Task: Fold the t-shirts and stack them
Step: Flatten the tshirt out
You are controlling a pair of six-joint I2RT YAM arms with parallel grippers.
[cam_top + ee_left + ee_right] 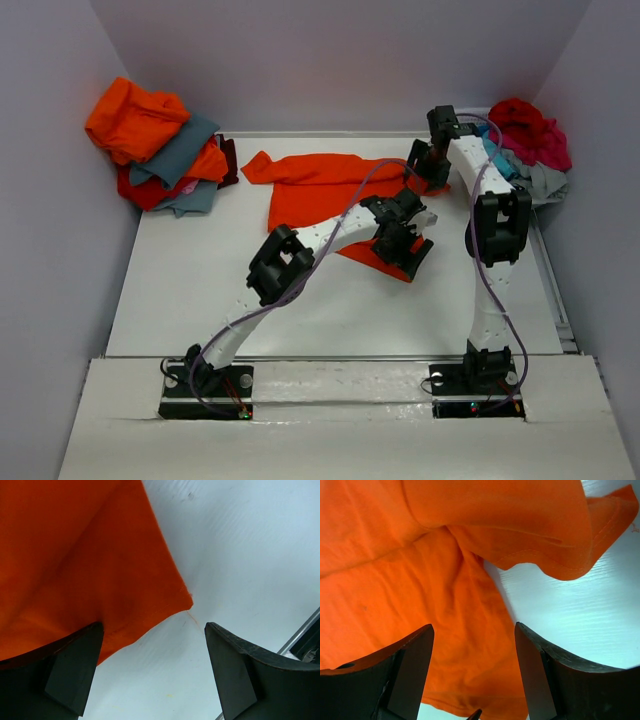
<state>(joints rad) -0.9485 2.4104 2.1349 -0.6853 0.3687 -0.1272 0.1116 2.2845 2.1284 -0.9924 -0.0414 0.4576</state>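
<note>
With the left gripper [150, 672] and right gripper [472, 672] both spread and empty, the orange t-shirt [320, 190] could be caught only at its edge and bunched

Left tool [153, 626] spread wide, reaching far forward-right of the left base [205, 385]; right tool [473, 625] parted, farther beyond.

Orange-red t-shirt [310, 190] lies loosely spread across the far middle of a white worktop [200, 300]. A heap of orange, slate-grey and red t-shirts [160, 150] fills the far left corner. A crimson, turquoise and grey heap [530, 145] sits at the far right edge, well apart.
</note>
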